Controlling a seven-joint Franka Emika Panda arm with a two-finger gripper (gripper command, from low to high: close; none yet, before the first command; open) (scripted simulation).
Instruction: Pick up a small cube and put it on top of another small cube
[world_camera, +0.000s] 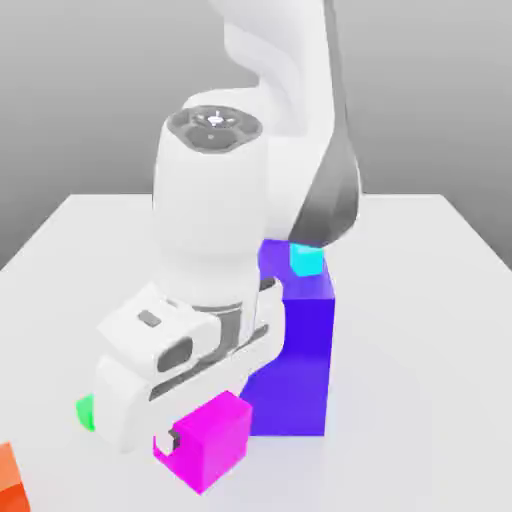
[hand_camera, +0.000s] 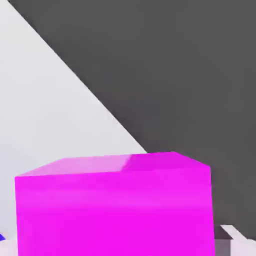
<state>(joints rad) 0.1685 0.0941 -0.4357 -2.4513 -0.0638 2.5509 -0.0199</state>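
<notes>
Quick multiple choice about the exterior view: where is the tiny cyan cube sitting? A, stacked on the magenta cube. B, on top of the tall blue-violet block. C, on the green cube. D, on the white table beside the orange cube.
B: the tiny cyan cube rests on the top face of the blue-violet block, well above the magenta cube at the gripper.

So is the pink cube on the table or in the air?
In the air. The gripper is shut on the pink cube, and it hangs tilted above the white table.
</notes>
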